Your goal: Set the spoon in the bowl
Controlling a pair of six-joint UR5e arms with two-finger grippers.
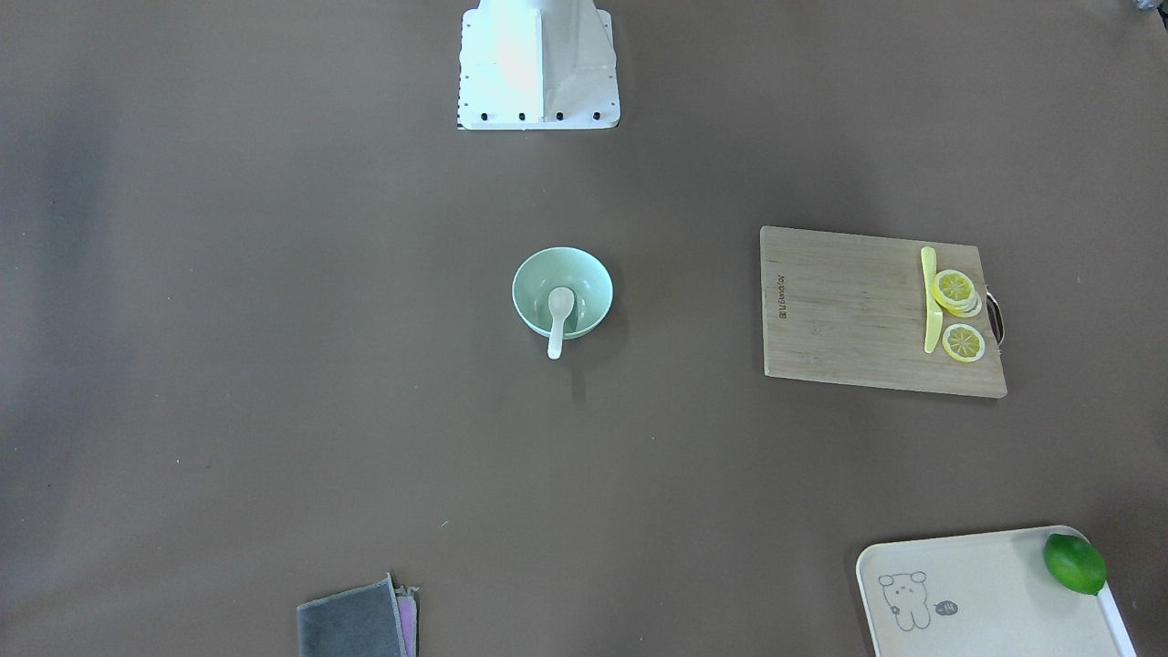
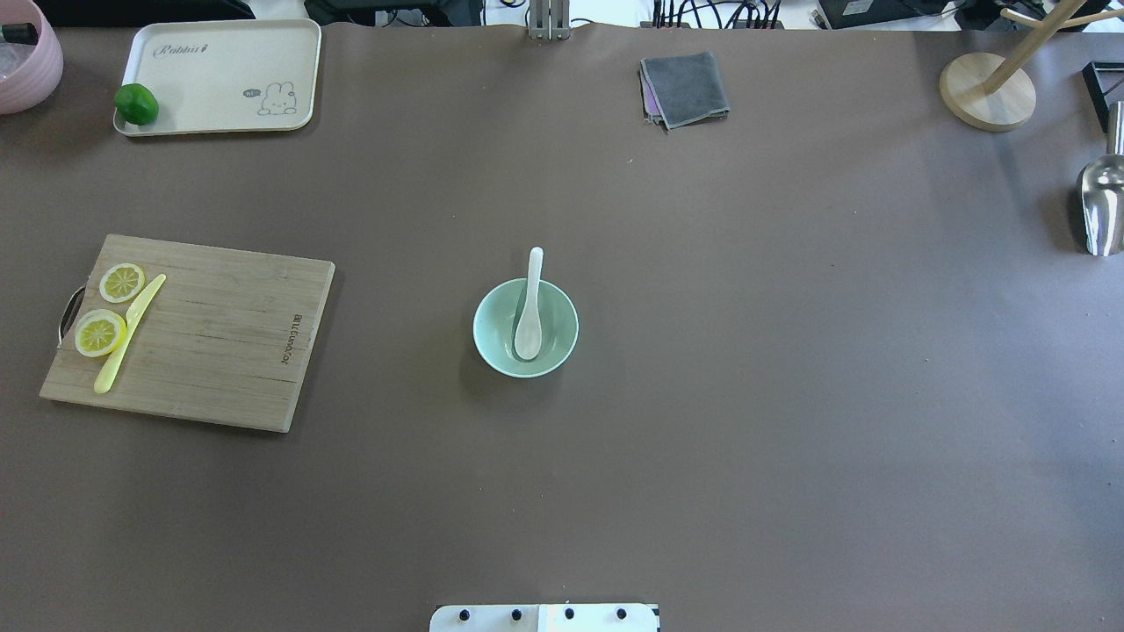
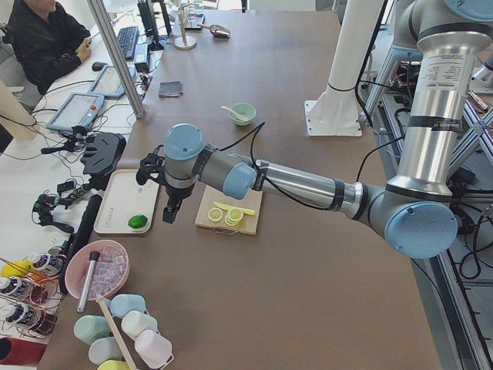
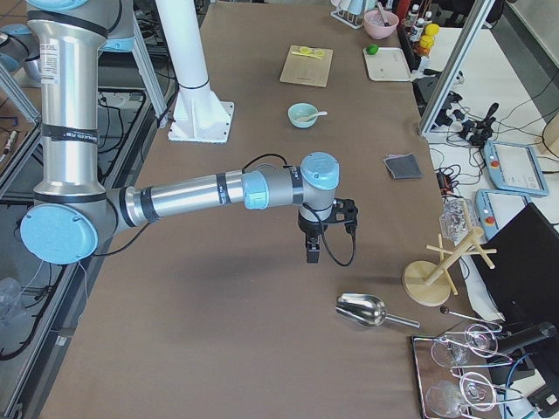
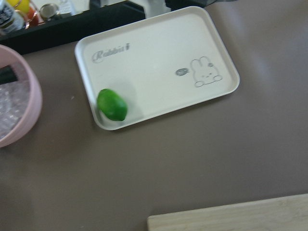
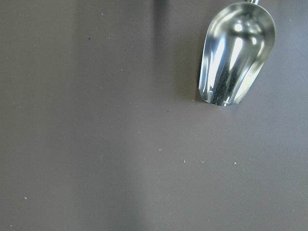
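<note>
The white spoon [image 2: 531,307] lies in the mint-green bowl [image 2: 492,338] at the table's middle, scoop down inside and handle resting over the far rim. Both also show in the front-facing view, the spoon [image 1: 558,315] in the bowl [image 1: 529,274]. My left gripper [image 3: 169,212] hangs over the table's left end between the tray and the cutting board, far from the bowl. My right gripper [image 4: 312,253] hangs over the table's right part near the metal scoop. Each shows only in a side view, so I cannot tell whether it is open or shut.
A wooden cutting board [image 2: 219,342] with lemon slices [image 2: 99,333] and a yellow knife [image 2: 127,335] lies at the left. A cream tray [image 2: 228,75] holds a lime [image 2: 136,104]. A grey cloth [image 2: 685,88], a metal scoop [image 2: 1102,206] and a wooden stand [image 2: 986,90] lie further off.
</note>
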